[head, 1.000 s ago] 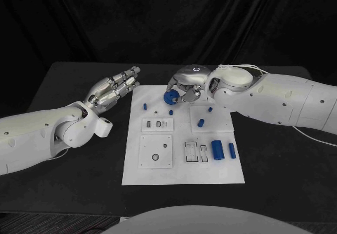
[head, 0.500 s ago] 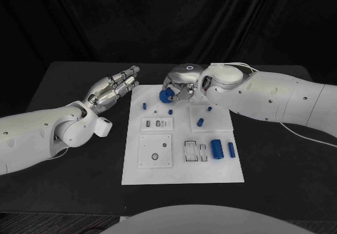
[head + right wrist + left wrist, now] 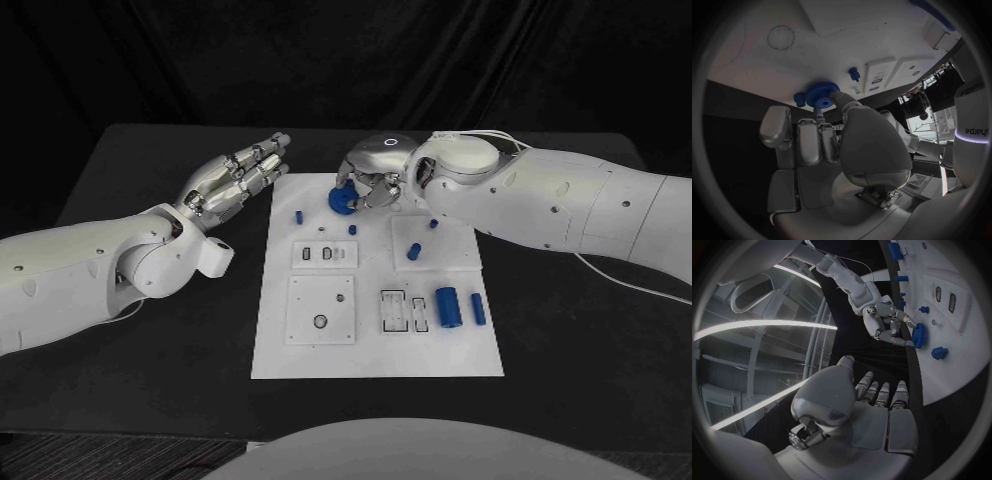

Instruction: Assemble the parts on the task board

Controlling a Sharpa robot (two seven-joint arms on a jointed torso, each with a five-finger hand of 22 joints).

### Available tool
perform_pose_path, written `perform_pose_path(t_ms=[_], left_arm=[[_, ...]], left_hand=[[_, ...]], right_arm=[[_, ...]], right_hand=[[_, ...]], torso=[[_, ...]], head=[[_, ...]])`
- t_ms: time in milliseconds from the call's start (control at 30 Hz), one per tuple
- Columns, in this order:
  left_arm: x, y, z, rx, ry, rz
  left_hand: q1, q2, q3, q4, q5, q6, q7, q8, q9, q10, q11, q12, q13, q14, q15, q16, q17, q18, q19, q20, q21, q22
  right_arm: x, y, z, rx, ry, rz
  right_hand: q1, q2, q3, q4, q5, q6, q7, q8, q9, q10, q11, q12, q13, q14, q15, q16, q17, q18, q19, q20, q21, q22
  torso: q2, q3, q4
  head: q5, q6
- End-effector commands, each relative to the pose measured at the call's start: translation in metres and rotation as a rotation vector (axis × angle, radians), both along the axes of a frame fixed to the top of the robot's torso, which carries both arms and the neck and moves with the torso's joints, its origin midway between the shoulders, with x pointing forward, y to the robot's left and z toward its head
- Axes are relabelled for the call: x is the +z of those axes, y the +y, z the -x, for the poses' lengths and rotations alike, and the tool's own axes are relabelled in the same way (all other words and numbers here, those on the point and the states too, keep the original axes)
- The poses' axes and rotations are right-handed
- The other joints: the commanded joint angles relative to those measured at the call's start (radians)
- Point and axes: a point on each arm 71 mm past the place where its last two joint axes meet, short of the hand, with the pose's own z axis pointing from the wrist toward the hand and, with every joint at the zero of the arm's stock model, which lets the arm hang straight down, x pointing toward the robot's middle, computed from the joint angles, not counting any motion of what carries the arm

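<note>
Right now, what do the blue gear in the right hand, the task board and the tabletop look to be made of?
Blue gear, held by the right hand: probably moulded or printed plastic; uniform matte blue, crisp teeth in the right wrist view.
Task board: a rigid white plate, likely plastic or painted; flat, matte, with recessed slots.
Table: black with no glare, possibly cloth-covered; cannot tell for sure.

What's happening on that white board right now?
Right hand holds blue gear over task board far end. Left hand open, beside board. Nothing in the way.
</note>
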Motion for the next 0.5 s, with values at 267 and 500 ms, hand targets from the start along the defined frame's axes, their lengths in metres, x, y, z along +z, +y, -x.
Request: perform_pose_path(t_ms=[267, 500], left_arm=[[0.0086, -0.0009, 0.0016, -0.023, -0.089, 0.068], [0.0085, -0.0016, 0.0014, -0.026, -0.088, 0.069]], left_hand=[[0.007, 0.001, 0.0, -0.007, 0.006, 0.002, 0.003, 0.002, 0.001, 0.003, 0.007, -0.003, 0.001, 0.0, 0.005, -0.004, -0.001, 0.011, -0.001, 0.007, 0.006, 0.001], [0.007, 0.001, 0.0, -0.008, 0.007, 0.001, 0.003, 0.002, 0.001, 0.003, 0.008, -0.003, 0.001, 0.0, 0.005, -0.004, -0.001, 0.011, -0.001, 0.008, 0.007, 0.001]], right_arm=[[-0.0071, -0.0035, 0.0015, -0.01, 0.036, 0.032], [-0.0084, -0.0067, 0.0, -0.026, 0.044, 0.043]], right_hand=[[-0.017, 0.007, 0.01, 0.005, -0.007, 0.033, -0.019, 0.022, 0.093, -0.022, 0.003, -0.026, 0.042, 0.03, 0.009, -0.024, 0.021, 0.014, -0.019, 0.003, -0.033, 0.096], [-0.021, 0.006, 0.015, 0.008, -0.009, 0.02, -0.015, 0.008, 0.087, -0.032, 0.003, -0.041, 0.027, 0.027, 0.01, -0.034, 0.013, 0.016, -0.024, 0.003, -0.047, 0.092]], torso=[[-0.001, 0.0005, -0.002], [0.0, 0.001, -0.0002]], head=[[0.003, -0.002], [0.001, -0.003]])
